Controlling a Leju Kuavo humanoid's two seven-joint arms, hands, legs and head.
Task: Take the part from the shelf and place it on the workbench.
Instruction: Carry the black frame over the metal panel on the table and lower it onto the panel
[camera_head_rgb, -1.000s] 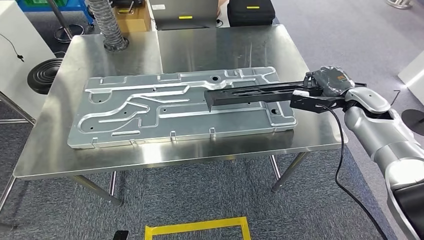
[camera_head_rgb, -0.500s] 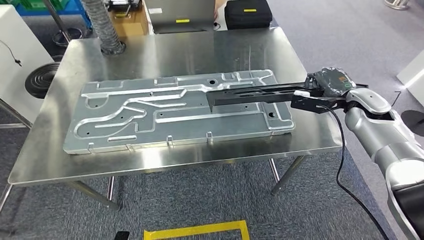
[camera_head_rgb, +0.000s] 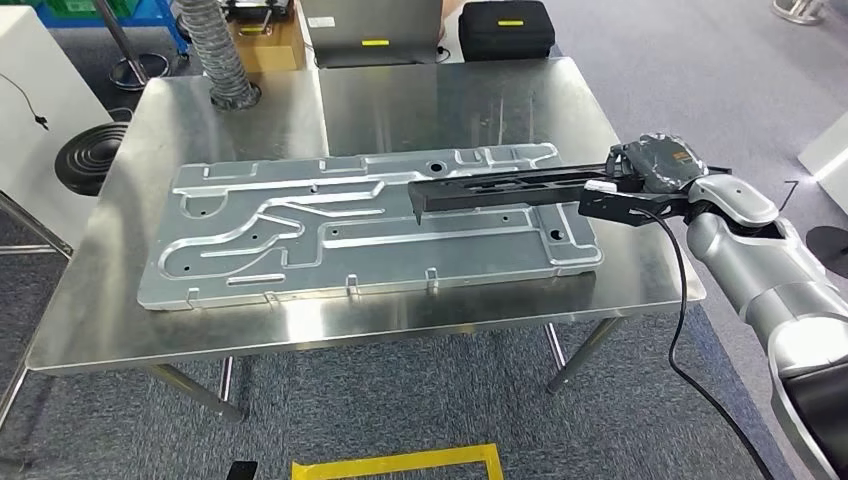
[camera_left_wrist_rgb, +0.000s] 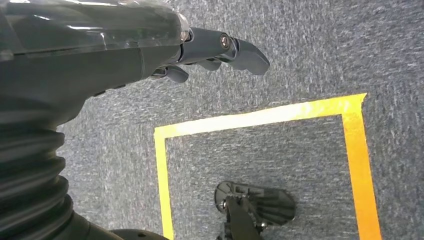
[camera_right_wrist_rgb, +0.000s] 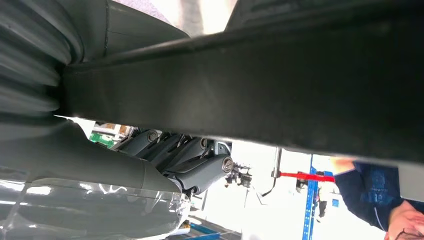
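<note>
Workbench (camera_head_rgb: 450, 100) is showing brushed stainless steel, glossy and reflecting light. Plate (camera_head_rgb: 300, 240) is presenting as stamped grey metal with a duller satin finish. Part (camera_head_rgb: 500, 190) is appearing as matt black metal or plastic; which cannot be told. Right hand (camera_head_rgb: 655, 165) is wearing a clear glossy plastic film. Floor (camera_left_wrist_rgb: 310, 45) is showing rough grey carpet with smooth yellow tape (camera_left_wrist_rgb: 250, 117).
</note>
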